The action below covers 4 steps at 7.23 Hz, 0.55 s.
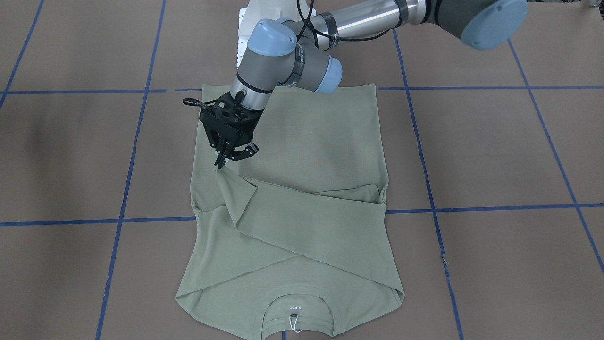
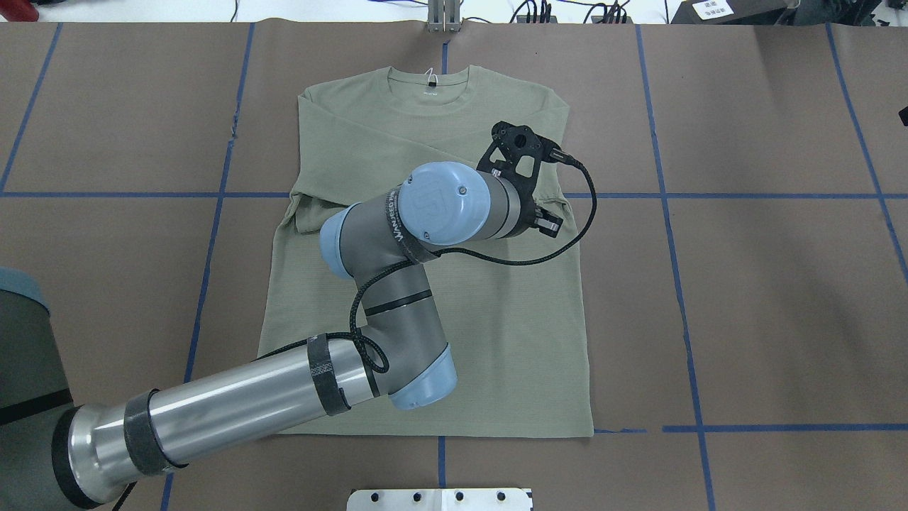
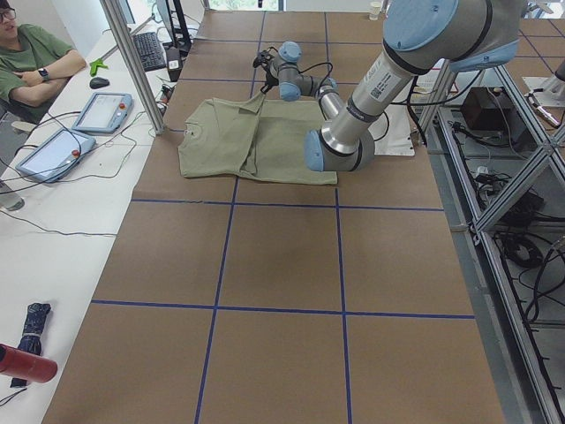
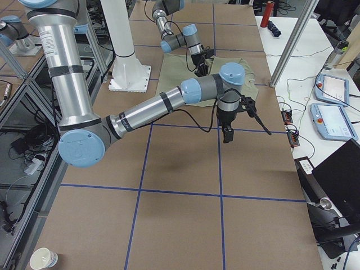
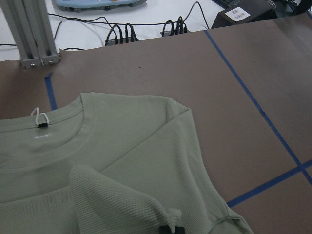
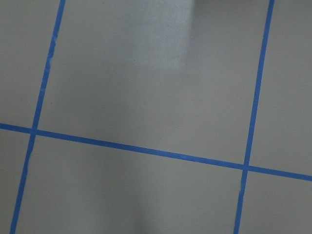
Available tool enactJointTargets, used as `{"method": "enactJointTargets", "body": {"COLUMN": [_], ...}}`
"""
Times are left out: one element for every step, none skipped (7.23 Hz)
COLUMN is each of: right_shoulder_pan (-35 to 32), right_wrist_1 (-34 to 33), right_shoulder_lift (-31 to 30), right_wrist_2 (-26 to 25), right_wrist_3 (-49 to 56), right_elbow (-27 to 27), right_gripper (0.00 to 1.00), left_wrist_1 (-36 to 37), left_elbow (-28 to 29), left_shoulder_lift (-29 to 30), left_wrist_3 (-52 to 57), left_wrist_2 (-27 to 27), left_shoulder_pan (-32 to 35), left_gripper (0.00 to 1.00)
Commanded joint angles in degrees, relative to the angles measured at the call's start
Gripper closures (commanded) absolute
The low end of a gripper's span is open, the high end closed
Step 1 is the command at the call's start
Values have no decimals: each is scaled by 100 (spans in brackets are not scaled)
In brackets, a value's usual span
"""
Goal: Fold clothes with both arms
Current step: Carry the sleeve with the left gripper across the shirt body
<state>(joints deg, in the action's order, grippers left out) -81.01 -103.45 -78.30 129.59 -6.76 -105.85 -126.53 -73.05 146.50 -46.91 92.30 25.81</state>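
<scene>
The sage-green shirt (image 1: 321,141) lies flat on the brown table, its neckline (image 1: 297,302) with label and string tag away from the robot. It also shows in the overhead view (image 2: 496,319). One sleeve (image 1: 306,222) is folded diagonally across the chest. My left gripper (image 1: 222,162) is shut on that sleeve's cuff (image 5: 117,204) and holds it slightly lifted near the shirt's edge on my right. My right gripper (image 4: 226,134) hangs above bare table to my right of the shirt. I cannot tell whether it is open or shut.
Blue tape lines (image 1: 472,208) grid the table. The white pedestal base (image 2: 440,499) stands at the near edge. An aluminium post (image 3: 132,62), tablets (image 3: 101,110), cables and a seated person (image 3: 26,53) are beyond the far edge.
</scene>
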Motion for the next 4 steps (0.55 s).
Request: {"method": "enactJointTargets", "body": {"right_shoulder_pan": [6, 15, 128, 373], "right_wrist_1": [18, 18, 140, 611], "right_shoulder_lift": [-9, 51, 87, 96], "right_wrist_2": [5, 14, 14, -4], "right_wrist_3": [34, 0, -1, -36], "right_elbow": [-5, -23, -49, 3], "right_gripper": [0, 0, 0, 0], "left_wrist_1": [-710, -550, 304, 1131], "left_elbow": [1, -138, -322, -593], "left_shoulder_lift": [-164, -235, -227, -227], "left_wrist_3": [-499, -172, 344, 872], "left_wrist_2": [-10, 25, 34, 112], "left_shoulder_pan": [-76, -33, 98, 326], "left_gripper": [0, 0, 0, 0]}}
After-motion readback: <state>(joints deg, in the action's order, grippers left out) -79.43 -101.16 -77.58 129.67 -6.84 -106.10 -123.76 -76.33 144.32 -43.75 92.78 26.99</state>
